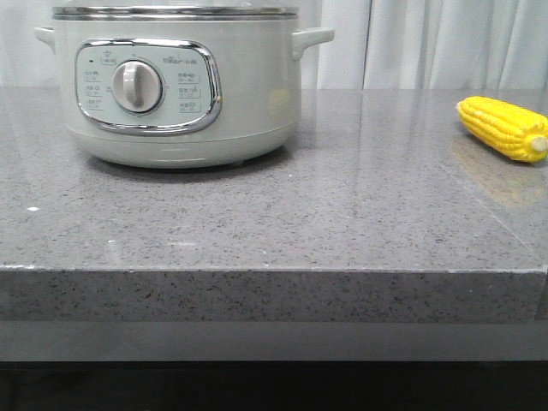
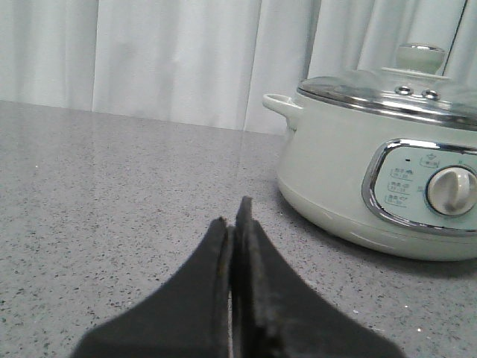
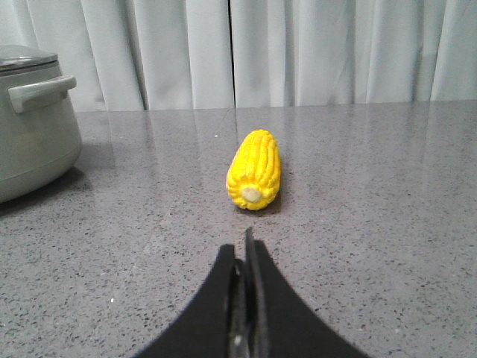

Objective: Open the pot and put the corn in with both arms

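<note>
The pale grey-green pot (image 1: 248, 94) stands at the back left of the grey counter, its glass lid (image 2: 373, 86) with a round knob (image 2: 419, 57) resting on it. The yellow corn (image 1: 503, 128) lies on the counter at the right. Neither gripper shows in the front view. In the left wrist view my left gripper (image 2: 233, 216) is shut and empty, low over the counter, apart from the pot (image 2: 335, 171). My right gripper (image 3: 242, 245) is shut and empty, a short way from the stub end of the corn (image 3: 255, 169).
White curtains (image 1: 428, 43) hang behind the counter. The counter's front edge (image 1: 274, 270) runs across the front view, with a drop below it. A side handle of the pot (image 3: 41, 93) shows in the right wrist view.
</note>
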